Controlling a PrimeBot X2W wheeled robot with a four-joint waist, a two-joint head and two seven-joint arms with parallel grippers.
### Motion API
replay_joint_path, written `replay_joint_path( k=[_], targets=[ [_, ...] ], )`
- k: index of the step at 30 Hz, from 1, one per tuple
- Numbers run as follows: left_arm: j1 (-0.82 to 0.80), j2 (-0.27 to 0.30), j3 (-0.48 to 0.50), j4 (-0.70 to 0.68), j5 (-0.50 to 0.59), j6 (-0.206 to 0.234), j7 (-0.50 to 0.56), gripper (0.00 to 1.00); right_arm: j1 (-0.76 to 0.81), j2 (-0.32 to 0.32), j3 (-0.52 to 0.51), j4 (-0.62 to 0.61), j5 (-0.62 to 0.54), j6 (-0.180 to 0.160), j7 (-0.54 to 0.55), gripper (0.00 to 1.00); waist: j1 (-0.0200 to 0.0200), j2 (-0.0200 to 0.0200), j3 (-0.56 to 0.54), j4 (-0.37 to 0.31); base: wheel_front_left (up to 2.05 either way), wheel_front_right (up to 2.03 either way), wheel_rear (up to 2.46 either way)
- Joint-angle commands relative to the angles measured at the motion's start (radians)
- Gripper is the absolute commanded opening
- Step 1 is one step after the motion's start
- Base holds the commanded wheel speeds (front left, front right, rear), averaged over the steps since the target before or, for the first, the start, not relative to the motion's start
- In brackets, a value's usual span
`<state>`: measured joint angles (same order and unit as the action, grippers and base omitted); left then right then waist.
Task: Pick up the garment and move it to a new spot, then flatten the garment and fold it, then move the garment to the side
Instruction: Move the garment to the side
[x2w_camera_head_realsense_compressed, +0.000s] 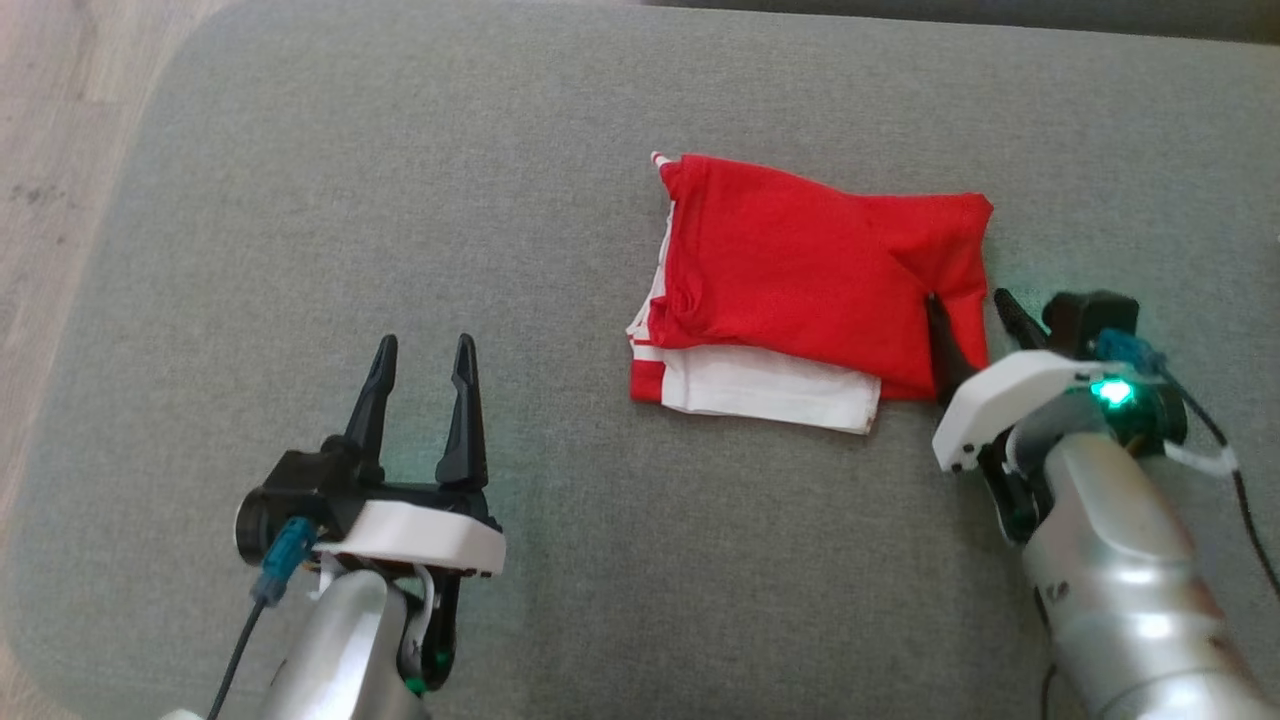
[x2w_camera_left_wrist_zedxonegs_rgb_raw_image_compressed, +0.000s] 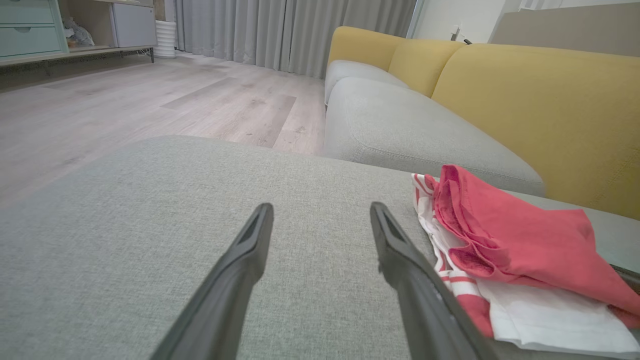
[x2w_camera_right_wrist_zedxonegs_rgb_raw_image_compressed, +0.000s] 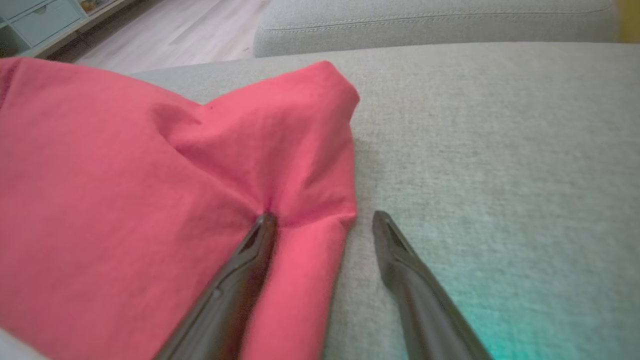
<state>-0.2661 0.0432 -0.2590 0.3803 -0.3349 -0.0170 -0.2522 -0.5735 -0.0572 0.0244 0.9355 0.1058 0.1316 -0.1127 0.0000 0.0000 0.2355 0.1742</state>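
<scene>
Left gripper (x2w_camera_head_realsense_compressed: 424, 345) sits near-left over bare grey cushion (x2w_camera_head_realsense_compressed: 300, 150), jaws apart, holding nothing, well apart from the garment (x2w_camera_head_realsense_compressed: 800, 270). Garment lies centre-right on the cushion, already folded by the look of it: red layer on top, white striped layer sticking out at its left and near edges. So the step in hand is likely the last one, moving it aside. Right gripper (x2w_camera_head_realsense_compressed: 966, 300) is at the garment's near-right corner, jaws apart and straddling the right edge: left finger (x2w_camera_right_wrist_zedxonegs_rgb_raw_image_compressed: 250, 250) presses a dimple into the red cloth, right finger (x2w_camera_right_wrist_zedxonegs_rgb_raw_image_compressed: 400, 260) rests on or just over bare cushion. To do it well, the jaws should close on every layer at that edge, not just the top red one, and the drag should stay low and slow so the fold does not open; the left gripper could come in to pin or lift the left edge. Hard to tell: how many layers lie between the jaws, whether the white layer reaches that corner, and what kind of garment it is. The right wrist view cuts off its left side.
</scene>
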Motion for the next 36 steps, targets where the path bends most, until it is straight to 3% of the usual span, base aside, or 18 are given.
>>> replay_joint_path(
  k=[1,3,4,5,12,21,26,36],
  targets=[
    [-0.038,0.007,0.024,-0.028,-0.007,0.006,-0.010,1.00,-0.026,0.007,0.041,0.022,0.001,-0.001,0.019,1.00,0.0000,0.0000,0.002,0.004,0.00,0.00,0.00],
    [-0.040,0.007,0.023,-0.027,-0.006,0.006,-0.010,1.00,-0.038,0.007,0.066,0.059,0.009,-0.001,0.027,1.00,0.0000,0.0000,0.002,0.005,0.00,0.00,0.00],
    [-0.041,0.007,0.023,-0.025,-0.005,0.007,-0.010,1.00,-0.045,0.007,0.080,0.074,0.014,-0.001,0.028,0.78,0.0000,0.0000,0.001,0.005,0.00,0.00,0.00],
    [-0.041,0.007,0.022,-0.023,-0.002,0.008,-0.010,1.00,-0.050,0.007,0.094,0.085,0.017,-0.001,0.025,0.00,0.0000,0.0000,-0.001,0.003,0.00,0.00,0.00],
    [-0.038,0.007,0.017,-0.008,0.012,0.002,-0.010,1.00,-0.077,0.007,0.137,0.121,-0.011,-0.001,-0.062,0.00,0.0000,0.0000,-0.041,-0.046,0.00,0.00,0.00],
    [-0.015,0.007,0.020,-0.013,0.017,0.003,-0.010,1.00,-0.078,-0.032,0.137,0.057,-0.196,-0.001,-0.120,0.00,0.0000,0.0000,-0.095,-0.173,0.00,0.00,0.00],
    [-0.012,0.007,0.023,-0.020,0.019,0.003,-0.010,1.00,-0.082,-0.139,0.190,-0.015,-0.250,-0.001,-0.092,0.00,0.0000,0.0000,-0.092,-0.240,0.00,0.00,0.00],
    [-0.061,0.007,0.020,-0.032,0.027,-0.005,-0.010,1.00,-0.137,-0.476,0.208,-0.126,-0.253,-0.001,0.000,0.00,0.0000,0.0000,0.003,-0.276,0.00,0.00,0.00]
  ],
)
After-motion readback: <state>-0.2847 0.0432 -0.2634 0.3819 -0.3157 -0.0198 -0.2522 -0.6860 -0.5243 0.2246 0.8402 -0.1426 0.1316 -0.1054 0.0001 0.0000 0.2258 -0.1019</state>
